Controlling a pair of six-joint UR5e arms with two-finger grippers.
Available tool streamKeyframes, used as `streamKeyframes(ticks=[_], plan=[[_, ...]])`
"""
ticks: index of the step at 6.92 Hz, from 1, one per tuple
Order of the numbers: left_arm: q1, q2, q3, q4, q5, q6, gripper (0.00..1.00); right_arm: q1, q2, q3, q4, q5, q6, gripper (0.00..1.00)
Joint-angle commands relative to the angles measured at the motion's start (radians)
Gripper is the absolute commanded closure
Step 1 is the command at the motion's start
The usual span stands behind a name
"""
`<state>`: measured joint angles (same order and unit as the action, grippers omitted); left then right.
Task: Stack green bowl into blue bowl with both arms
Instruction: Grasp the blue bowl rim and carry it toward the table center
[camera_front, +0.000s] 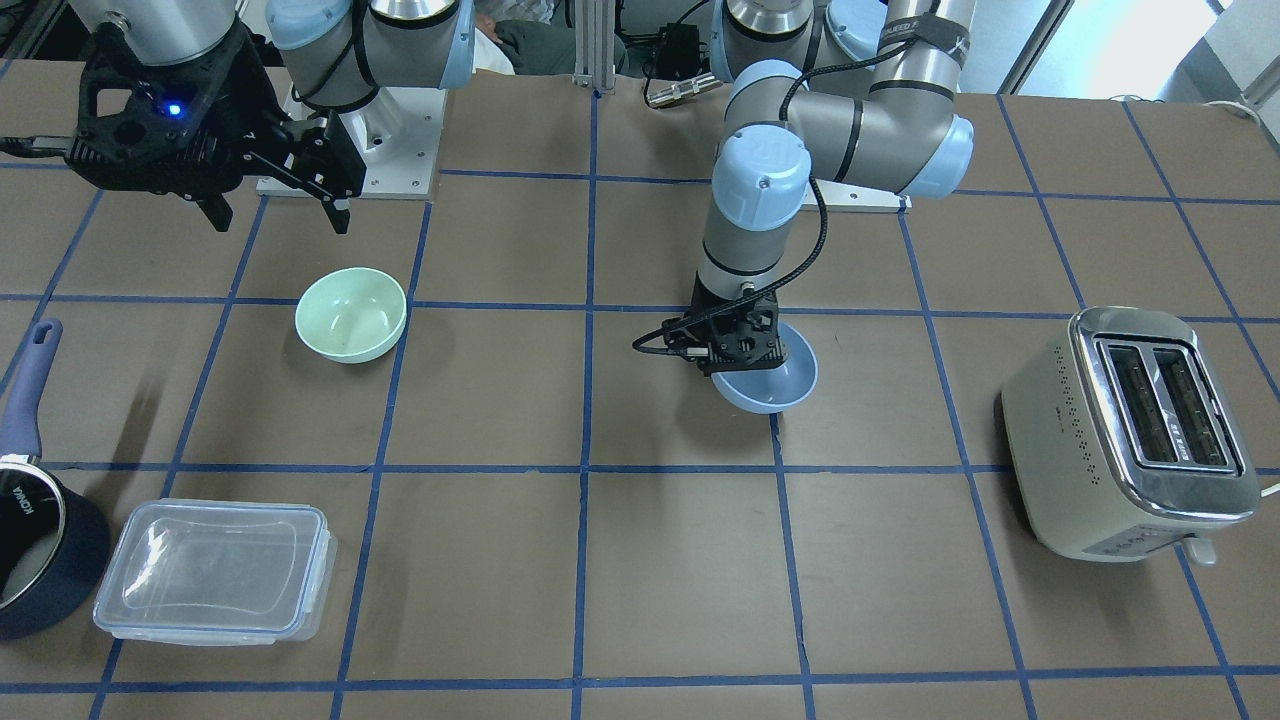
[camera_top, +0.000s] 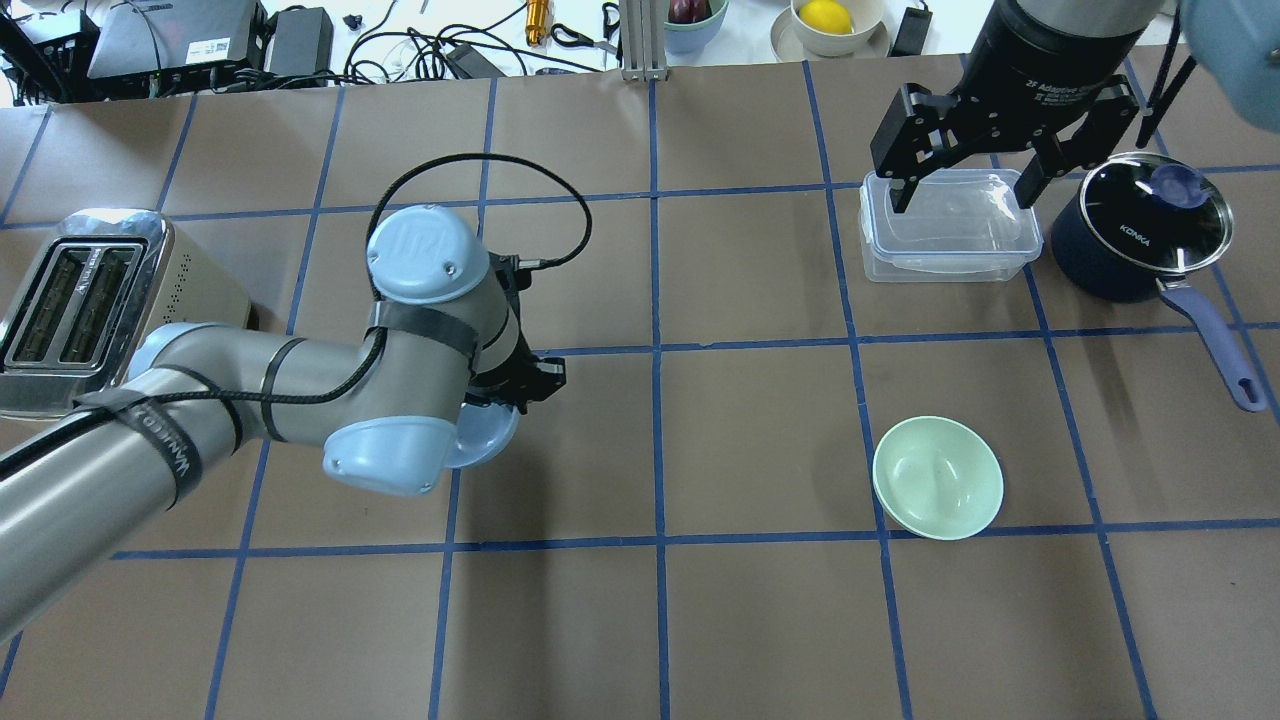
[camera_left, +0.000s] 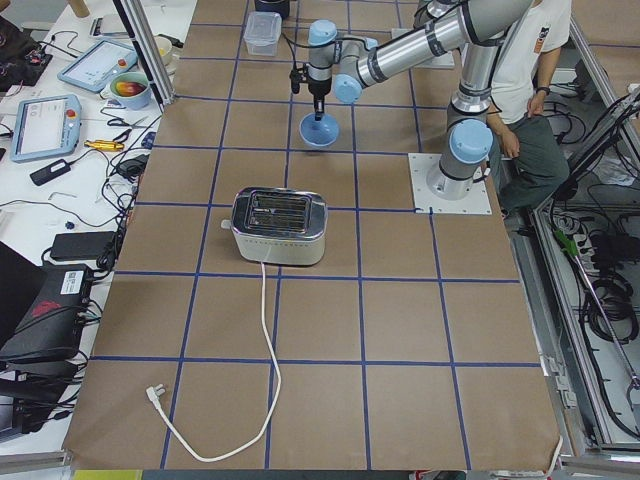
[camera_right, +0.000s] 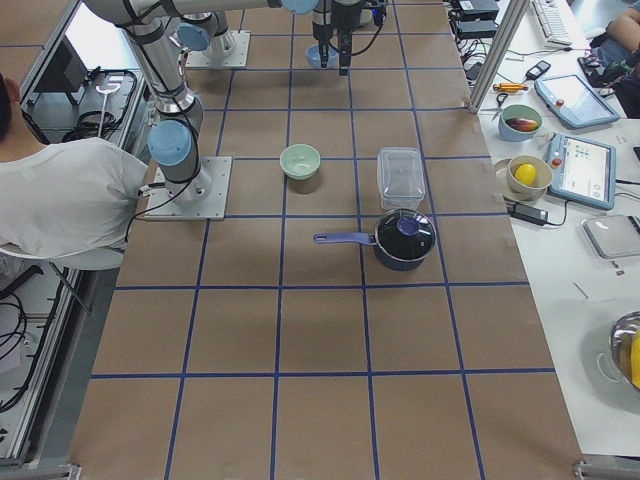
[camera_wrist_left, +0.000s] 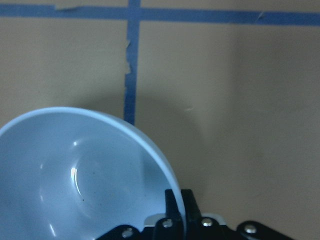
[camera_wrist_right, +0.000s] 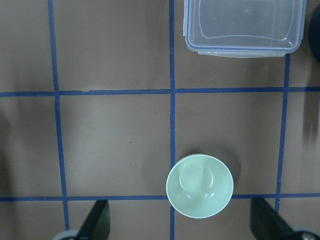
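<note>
The blue bowl (camera_front: 775, 388) is near the table's middle, its rim pinched by my left gripper (camera_front: 745, 362), which is shut on it. The left wrist view shows the fingers (camera_wrist_left: 176, 207) closed over the rim of the blue bowl (camera_wrist_left: 75, 170), with a shadow on the table beside it. The green bowl (camera_front: 350, 315) sits upright and empty on the table, also in the overhead view (camera_top: 938, 477). My right gripper (camera_top: 965, 200) is open and empty, high above the table, beyond the green bowl (camera_wrist_right: 200, 186).
A clear lidded container (camera_top: 950, 225) and a dark navy saucepan with a glass lid (camera_top: 1140, 235) stand past the green bowl. A cream toaster (camera_top: 80, 300) stands at the table's left end. Blue tape lines grid the brown table.
</note>
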<state>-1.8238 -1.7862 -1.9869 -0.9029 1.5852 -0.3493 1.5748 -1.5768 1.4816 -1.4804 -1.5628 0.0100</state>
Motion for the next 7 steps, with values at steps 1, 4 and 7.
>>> streamKeyframes(ticks=[1,4,7], plan=[[-0.128,-0.18,0.222,-0.011,-0.007,-0.167,1.0,0.001,0.001,0.0,-0.001,0.001,0.001,0.0],[-0.244,-0.3,0.359,-0.021,0.008,-0.332,1.0,-0.001,0.001,0.0,-0.003,0.001,0.001,0.0],[-0.244,-0.286,0.35,-0.01,0.016,-0.318,0.11,-0.004,-0.002,-0.001,0.002,0.0,-0.001,0.0]])
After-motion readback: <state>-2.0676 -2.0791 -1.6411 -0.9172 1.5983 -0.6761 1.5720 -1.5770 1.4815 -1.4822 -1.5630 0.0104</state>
